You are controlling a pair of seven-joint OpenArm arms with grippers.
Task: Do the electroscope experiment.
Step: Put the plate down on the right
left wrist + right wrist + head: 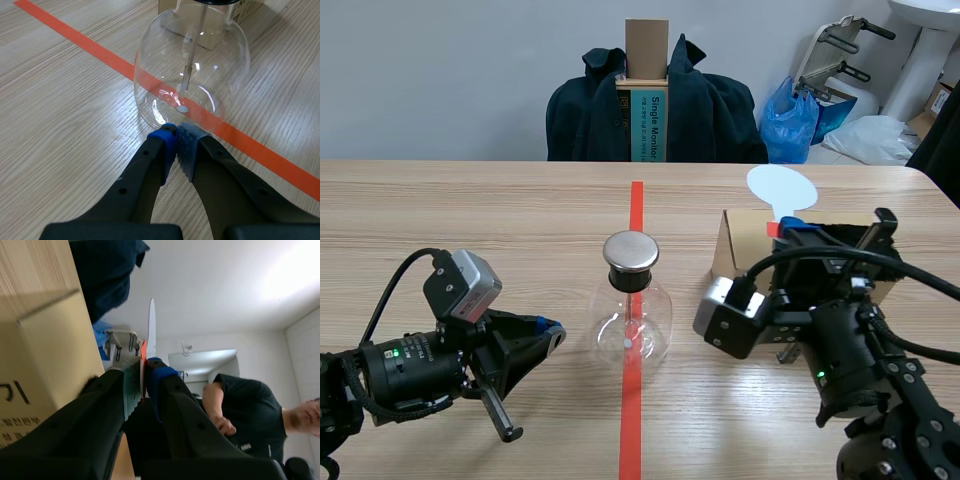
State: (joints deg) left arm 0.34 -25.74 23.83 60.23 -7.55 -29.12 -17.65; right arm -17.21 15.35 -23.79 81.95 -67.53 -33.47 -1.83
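Setting the paddle down by the box is, by our reading, the step in hand, and we judge it under way. The electroscope flask [633, 325] stands upright at the middle of the table [470, 220], on the red tape line [632, 420], with its metal cap [631, 252] on top. Our right gripper [144, 365] is clamped on the orange stem of the white paddle [781, 186], which stands up above the arm, beside the cardboard box [740, 240] and well apart from the flask. Our left gripper [177, 132] is held low above the table with its fingers closed on nothing, the tips just beside the glass; we cannot tell whether they touch it.

Whenever the paddle is brought to the cap, we think the paddle's face should come over the cap from above and from the side, not swept across at the height of the neck, since the flask is round, light-looking glass and would likely roll or tip if we clip it. We would then want the clamp firm on the stem alone, so the white face meets the metal first. The left arm is well placed to brace the base if the flask slides, but it should not push. The foil leaf [189, 75] hangs straight inside the glass; that is what we watch whenever the paddle nears.
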